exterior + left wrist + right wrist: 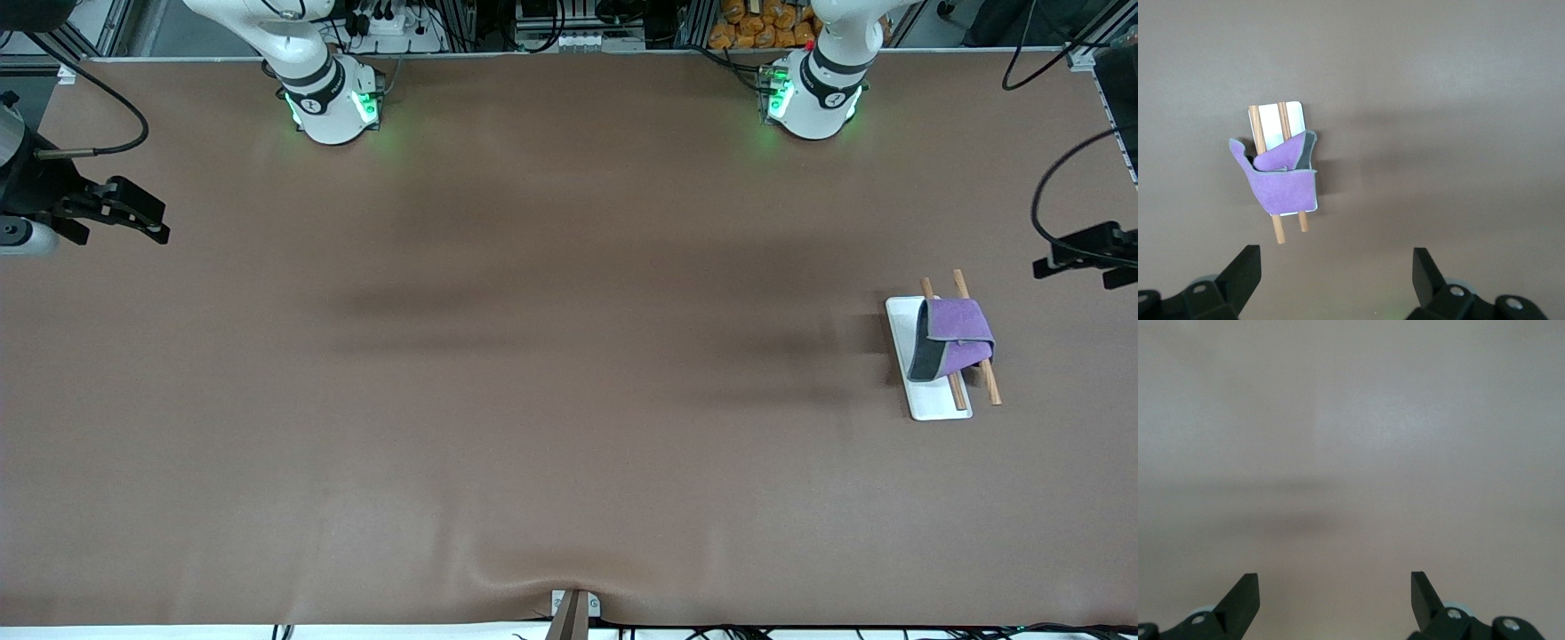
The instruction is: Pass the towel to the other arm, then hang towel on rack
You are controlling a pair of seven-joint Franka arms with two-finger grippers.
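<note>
The towel (956,333), purple with a dark grey underside, hangs folded over the two brown rods of the rack (902,324), whose white base rests on the table toward the left arm's end. In the left wrist view the towel (1281,187) drapes over the rack (1293,117). No gripper touches either one. My left gripper (1071,258) hovers open and empty beside the rack at the table's end, seen also as the left gripper (1336,257) with fingers wide apart. My right gripper (151,218) waits open at the other end, and the right gripper (1335,577) sees only bare table.
The brown table cover (551,400) spreads wide between the two arms. The arm bases (331,102) (813,98) stand along the table edge farthest from the front camera. A small clamp (573,609) sits at the nearest edge. Cables hang near both table ends.
</note>
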